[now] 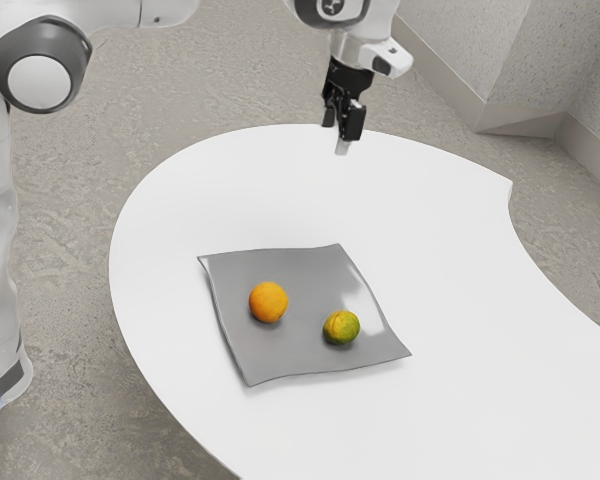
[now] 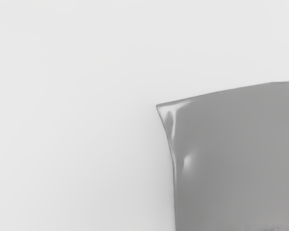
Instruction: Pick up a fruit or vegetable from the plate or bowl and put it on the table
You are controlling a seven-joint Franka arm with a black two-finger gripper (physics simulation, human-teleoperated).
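Curling at its edges, the glossy, squarish plate (image 1: 300, 272) holds a round orange (image 1: 268, 302) and a green-yellow citrus (image 1: 341, 327), smooth white surface (image 1: 460, 270) open around it. The tool (image 1: 341, 137) hangs wide, empty.

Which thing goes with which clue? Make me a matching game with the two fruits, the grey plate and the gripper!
1. Orange fruit
2. Green-and-yellow fruit
3. Plate
4. Gripper

A. Black, up in the air
B. On the grey thing, nearer the exterior view's right
C. Grey, with wavy edges
D. On the grey thing, nearer the exterior view's left

Pairs: 1-D, 2-B, 3-C, 4-A
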